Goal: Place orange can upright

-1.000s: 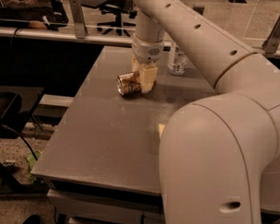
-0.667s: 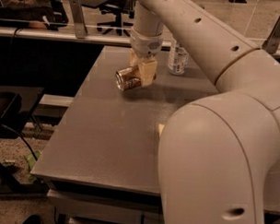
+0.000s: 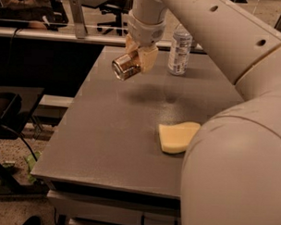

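Note:
The orange can (image 3: 125, 66) is held in the air above the far part of the grey table (image 3: 107, 141). It lies on its side, with one silver end facing the lower left. My gripper (image 3: 139, 58) comes down from above and is shut on the can's body. The can's shadow falls on the table below it. The white arm (image 3: 235, 39) fills the right side of the view and hides the table's right part.
A clear plastic bottle (image 3: 179, 53) stands upright at the back of the table, right of the gripper. A yellow sponge (image 3: 177, 136) lies near the middle right. A dark chair (image 3: 6, 109) stands left of the table.
The gripper has lifted the can off the table surface; it now hangs clear above it, still on its side.

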